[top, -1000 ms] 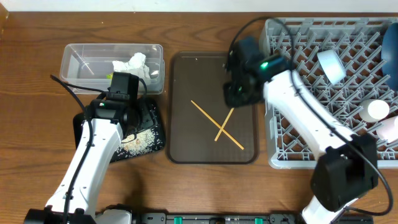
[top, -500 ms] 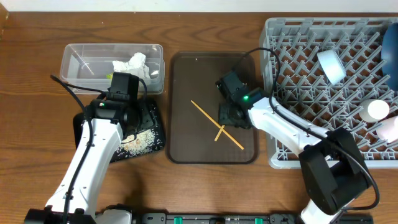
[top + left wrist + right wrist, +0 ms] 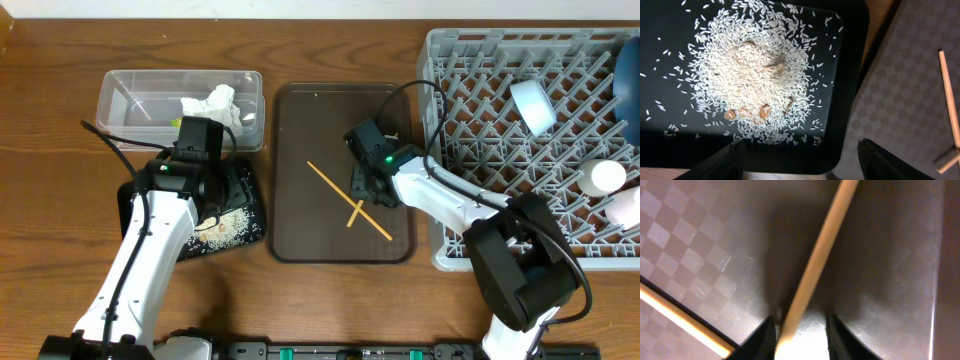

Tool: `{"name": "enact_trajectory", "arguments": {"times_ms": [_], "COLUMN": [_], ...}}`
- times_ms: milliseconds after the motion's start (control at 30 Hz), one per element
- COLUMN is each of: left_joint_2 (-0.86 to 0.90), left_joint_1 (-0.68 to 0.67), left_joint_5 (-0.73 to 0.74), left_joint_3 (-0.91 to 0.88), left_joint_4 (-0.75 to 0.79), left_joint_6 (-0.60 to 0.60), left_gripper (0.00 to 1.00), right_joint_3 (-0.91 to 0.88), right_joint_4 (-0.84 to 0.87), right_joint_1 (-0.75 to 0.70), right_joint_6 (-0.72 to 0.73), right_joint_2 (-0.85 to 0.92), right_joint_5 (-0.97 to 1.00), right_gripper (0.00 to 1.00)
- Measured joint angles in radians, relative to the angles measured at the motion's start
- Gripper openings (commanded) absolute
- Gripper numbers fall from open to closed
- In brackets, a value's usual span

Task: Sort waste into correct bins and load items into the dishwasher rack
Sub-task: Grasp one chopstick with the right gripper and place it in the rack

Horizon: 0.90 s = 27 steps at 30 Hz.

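Note:
Two crossed wooden chopsticks (image 3: 340, 194) lie on the dark brown serving tray (image 3: 300, 120). My right gripper (image 3: 368, 186) is down on that tray, open, its fingers (image 3: 800, 335) straddling one chopstick (image 3: 825, 255); the other chopstick (image 3: 680, 320) passes to the left. My left gripper (image 3: 225, 192) hangs open and empty (image 3: 800, 160) over the black tray (image 3: 135, 205), which holds rice grains (image 3: 755, 75). The clear tub (image 3: 120, 100) holds the white tissue (image 3: 215, 103) and a yellow-green strip (image 3: 175, 122). The grey rack (image 3: 480, 130) holds the pale-blue bowl (image 3: 530, 105), the blue dish (image 3: 630, 80) and two cups (image 3: 608, 178).
A few brown scraps lie among the rice (image 3: 762, 110). The black tray's right edge sits close to the brown tray (image 3: 900, 100), with a chopstick end (image 3: 950, 100) in the left wrist view. The rack borders the brown tray's right side.
My right arm has come straight down from above the brown tray to the chopsticks' crossing. The left arm has not moved.

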Motion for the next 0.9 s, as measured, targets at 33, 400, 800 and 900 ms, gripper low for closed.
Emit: {"name": "enact_trajectory", "arguments": {"times_ms": [33, 400, 800, 900], "left_joint_2": [0.0, 0.0, 0.0, 0.0], "left_joint_1": [0.0, 0.0, 0.0, 0.0], "left_joint_5": [0.0, 0.0, 0.0, 0.0], "left_joint_3": [0.0, 0.0, 0.0, 0.0], "left_joint_4": [0.0, 0.0, -0.001, -0.001], "left_joint_6": [0.0, 0.0, 0.0, 0.0], "left_gripper": [0.74, 0.74, 0.74, 0.74], "right_joint_3": [0.0, 0.015, 0.188, 0.2], "right_joint_4": [-0.001, -0.016, -0.261, -0.334], "right_joint_1": [0.0, -0.005, -0.163, -0.252], "right_joint_6": [0.005, -0.018, -0.35, -0.418], "right_joint_2": [0.001, 0.003, -0.239, -0.324], "right_joint_5": [0.001, 0.002, -0.047, -0.049], "right_gripper": [0.2, 0.01, 0.01, 0.01]}}
